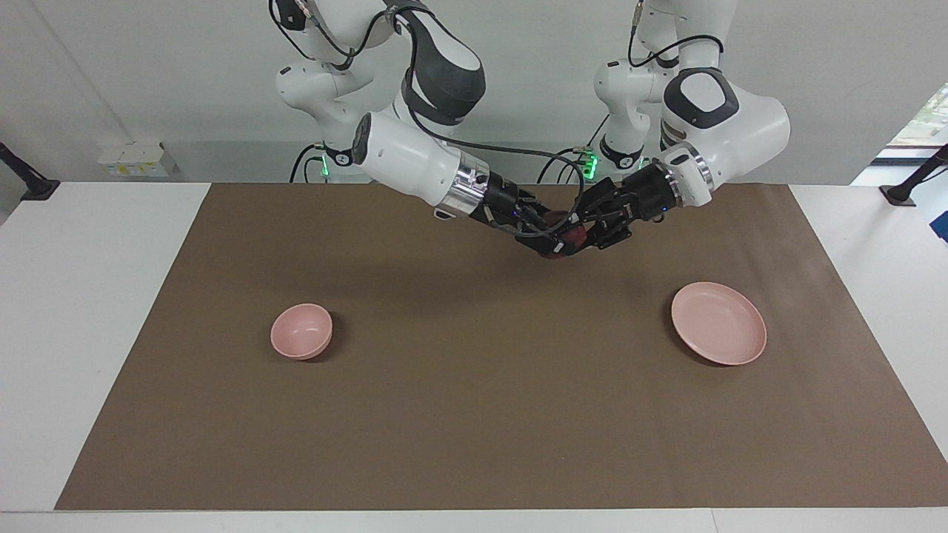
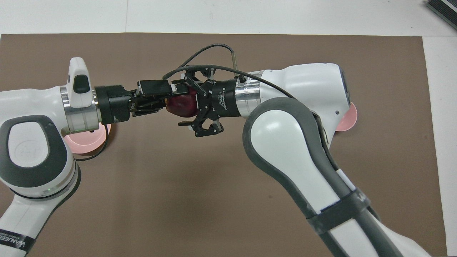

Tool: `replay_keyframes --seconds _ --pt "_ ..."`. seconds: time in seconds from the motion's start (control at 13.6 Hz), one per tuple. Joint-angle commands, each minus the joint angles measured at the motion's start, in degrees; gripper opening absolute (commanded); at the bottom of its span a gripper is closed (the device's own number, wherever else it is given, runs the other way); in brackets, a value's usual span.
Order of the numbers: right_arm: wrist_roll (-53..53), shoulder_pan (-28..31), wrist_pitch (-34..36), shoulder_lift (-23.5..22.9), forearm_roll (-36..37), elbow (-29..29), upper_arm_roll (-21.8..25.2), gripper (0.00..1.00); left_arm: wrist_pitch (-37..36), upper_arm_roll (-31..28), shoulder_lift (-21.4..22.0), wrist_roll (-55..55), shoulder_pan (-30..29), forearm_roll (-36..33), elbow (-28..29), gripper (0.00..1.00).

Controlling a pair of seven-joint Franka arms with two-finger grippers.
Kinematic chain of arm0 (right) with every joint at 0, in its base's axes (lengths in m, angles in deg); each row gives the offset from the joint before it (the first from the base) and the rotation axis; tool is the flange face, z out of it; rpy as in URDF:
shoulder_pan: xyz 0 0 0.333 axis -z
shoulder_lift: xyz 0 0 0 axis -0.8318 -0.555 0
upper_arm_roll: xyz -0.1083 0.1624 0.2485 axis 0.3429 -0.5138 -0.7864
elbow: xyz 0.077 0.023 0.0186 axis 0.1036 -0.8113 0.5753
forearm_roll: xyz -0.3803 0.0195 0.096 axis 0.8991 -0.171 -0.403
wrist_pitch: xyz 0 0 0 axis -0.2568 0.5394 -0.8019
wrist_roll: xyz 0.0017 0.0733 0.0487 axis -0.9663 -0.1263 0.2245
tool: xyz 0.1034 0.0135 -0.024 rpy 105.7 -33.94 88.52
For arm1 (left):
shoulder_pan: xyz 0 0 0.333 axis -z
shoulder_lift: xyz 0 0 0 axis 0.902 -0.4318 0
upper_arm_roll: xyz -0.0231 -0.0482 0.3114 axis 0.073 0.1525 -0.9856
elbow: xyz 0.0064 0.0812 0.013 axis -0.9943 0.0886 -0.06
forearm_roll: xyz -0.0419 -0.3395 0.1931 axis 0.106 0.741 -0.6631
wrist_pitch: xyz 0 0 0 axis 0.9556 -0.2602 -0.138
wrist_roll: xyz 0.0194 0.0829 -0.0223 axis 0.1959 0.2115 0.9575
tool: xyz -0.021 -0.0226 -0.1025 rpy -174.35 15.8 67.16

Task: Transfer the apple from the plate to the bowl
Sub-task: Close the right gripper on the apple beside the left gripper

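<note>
A: Mid-handover. Our left gripper [image 2: 170, 97] pinches the apple [image 2: 181, 105] in the air over mid-bench; plate [image 1: 718, 323] sits at the left arm's end.

B: Right gripper [image 2: 194, 103] comes in from 3 o'clock, fingers [image 2: 185, 123] spread around the apple, not yet gripping.

A: We'd close the right fully before the left lets go, then carry it to the bowl [image 1: 301, 331].

A brown mat [image 1: 474, 414] covers most of the white table [image 1: 89, 333].
</note>
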Motion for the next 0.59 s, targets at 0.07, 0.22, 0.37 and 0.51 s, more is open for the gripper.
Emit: replay_keyframes --seconds 0.07,0.22,0.37,0.51 --pt "-0.01 -0.13 -0.37 -0.70 1.65 0.99 -0.18 0.39 -0.08 -0.51 1.45 0.44 0.49 0.31 0.81 0.00" --pt "0.08 -0.39 -1.68 -0.70 2.09 0.99 -0.27 0.00 -0.08 -0.51 1.45 0.44 0.49 0.31 0.81 0.00" --pt "0.43 -0.48 -1.77 -0.70 2.26 0.99 -0.18 0.00 -0.08 -0.60 1.45 0.44 0.49 0.31 0.81 0.00" --pt "0.95 -0.31 -1.68 -0.70 2.27 1.08 -0.18 0.00 -0.08 -0.60 1.45 0.26 0.49 0.31 0.81 0.00"
